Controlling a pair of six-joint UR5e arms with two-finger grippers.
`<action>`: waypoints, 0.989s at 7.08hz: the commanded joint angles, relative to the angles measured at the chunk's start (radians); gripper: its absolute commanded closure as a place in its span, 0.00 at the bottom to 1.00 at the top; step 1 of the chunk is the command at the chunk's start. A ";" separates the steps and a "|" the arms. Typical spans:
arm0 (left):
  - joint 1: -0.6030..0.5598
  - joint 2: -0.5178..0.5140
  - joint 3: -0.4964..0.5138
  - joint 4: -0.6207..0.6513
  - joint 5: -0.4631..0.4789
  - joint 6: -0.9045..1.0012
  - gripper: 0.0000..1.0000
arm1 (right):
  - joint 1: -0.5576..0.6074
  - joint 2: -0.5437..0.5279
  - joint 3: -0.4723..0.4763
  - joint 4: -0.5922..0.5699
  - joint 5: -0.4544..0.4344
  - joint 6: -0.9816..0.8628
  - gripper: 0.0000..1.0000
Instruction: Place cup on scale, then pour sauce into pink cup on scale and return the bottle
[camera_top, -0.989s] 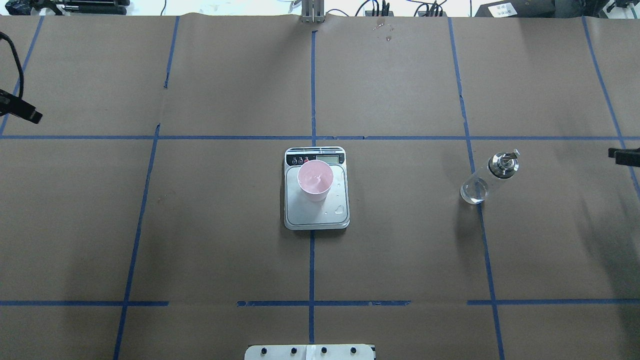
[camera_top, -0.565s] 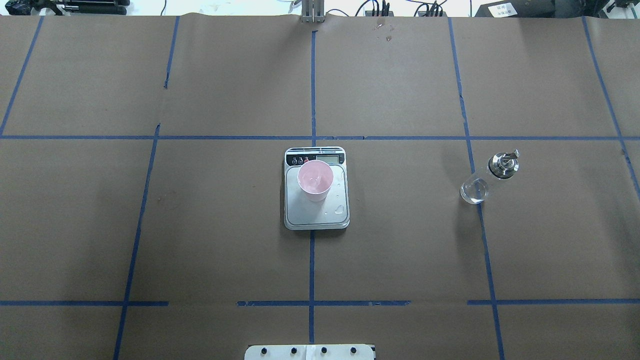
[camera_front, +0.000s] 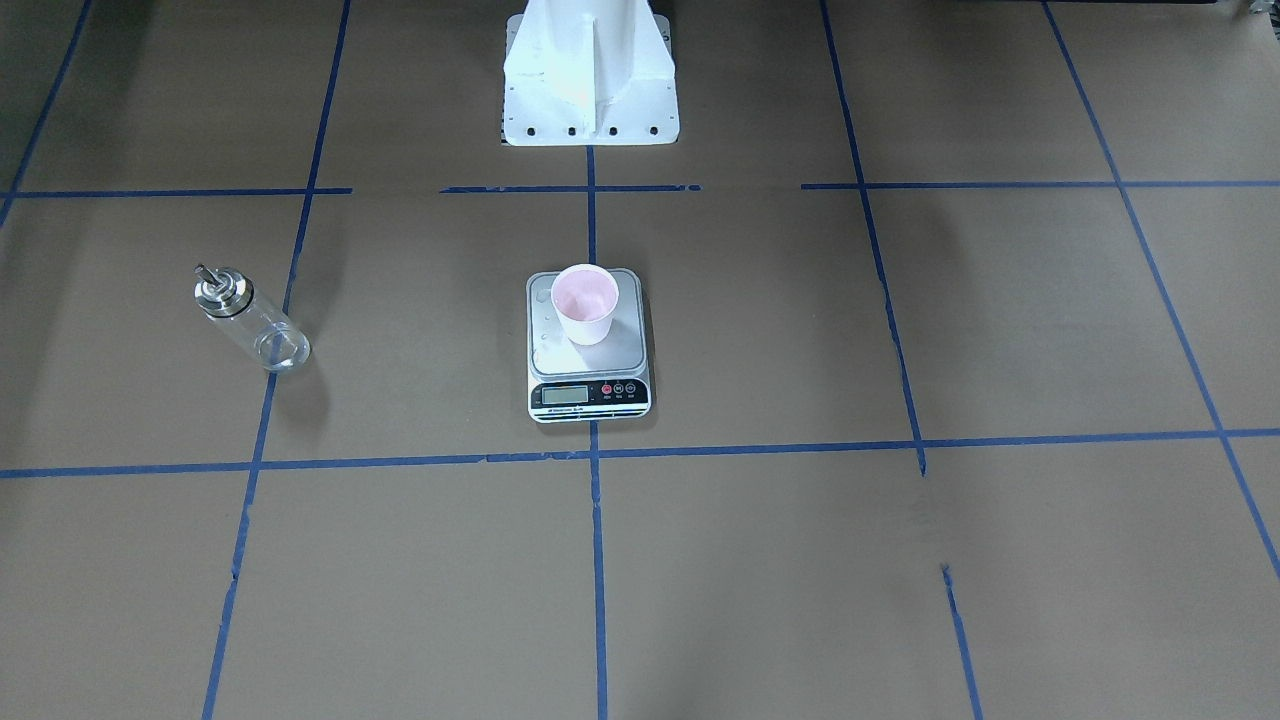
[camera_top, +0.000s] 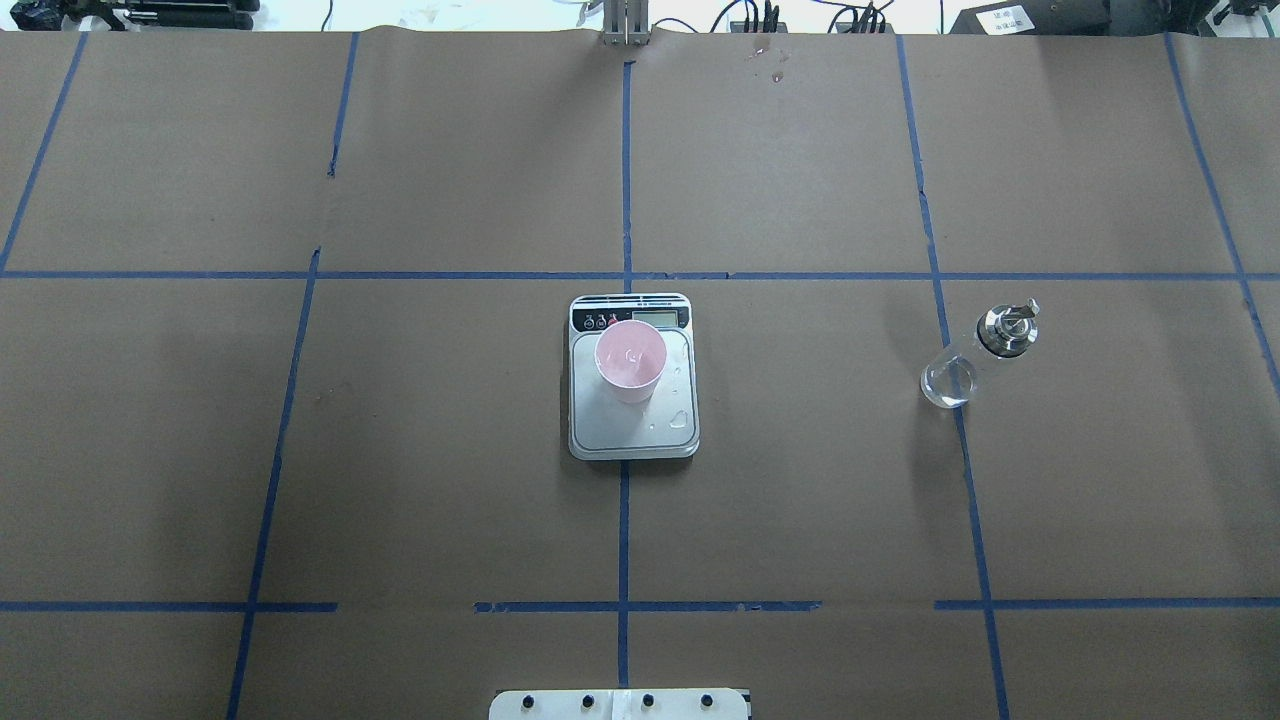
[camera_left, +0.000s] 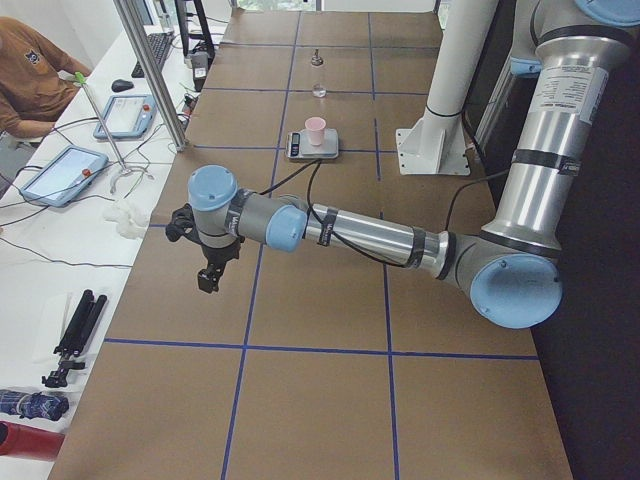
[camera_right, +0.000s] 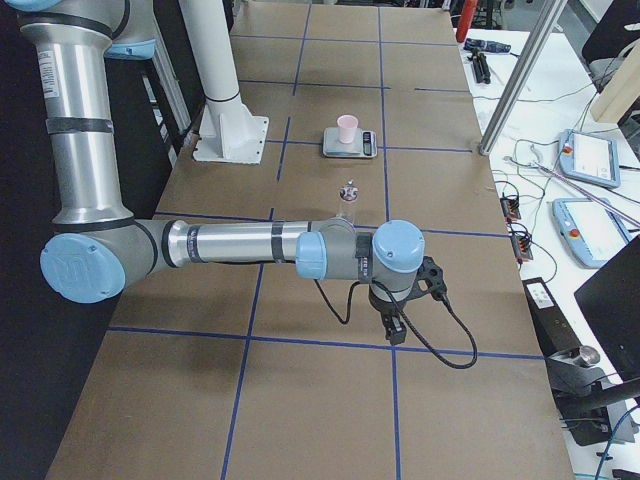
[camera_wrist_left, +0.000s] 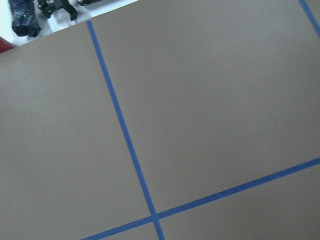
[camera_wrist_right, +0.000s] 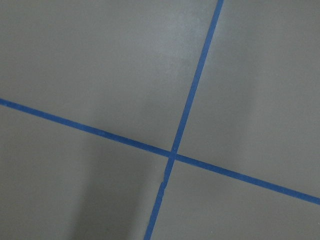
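Observation:
The pale pink cup stands upright on the silver platform of the scale at the table's centre. The clear glass bottle with its metal spout stands upright on the table to the scale's right in the overhead view, with clear sauce low inside. My left gripper hangs over the table's far left end and my right gripper over the far right end, both far from the objects. They show only in the side views, so I cannot tell if they are open or shut.
Blue tape lines grid the brown paper table. Drops of liquid lie on the scale's platform. The robot's white base stands behind the scale. Tablets and cables lie beyond the far edge, where a person sits.
Both grippers, seen at the left and right edges of the overhead view a second ago, have moved outward and left that view. Cup, scale and bottle have not moved.

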 joint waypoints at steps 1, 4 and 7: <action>0.063 0.058 0.037 -0.017 -0.026 -0.002 0.00 | -0.009 -0.045 0.002 -0.010 -0.003 -0.007 0.00; 0.070 0.114 -0.095 -0.002 0.022 -0.004 0.00 | -0.067 -0.054 0.005 -0.004 -0.002 0.060 0.00; 0.054 0.094 -0.218 0.205 0.020 0.004 0.00 | -0.065 -0.064 0.014 0.088 0.018 0.062 0.00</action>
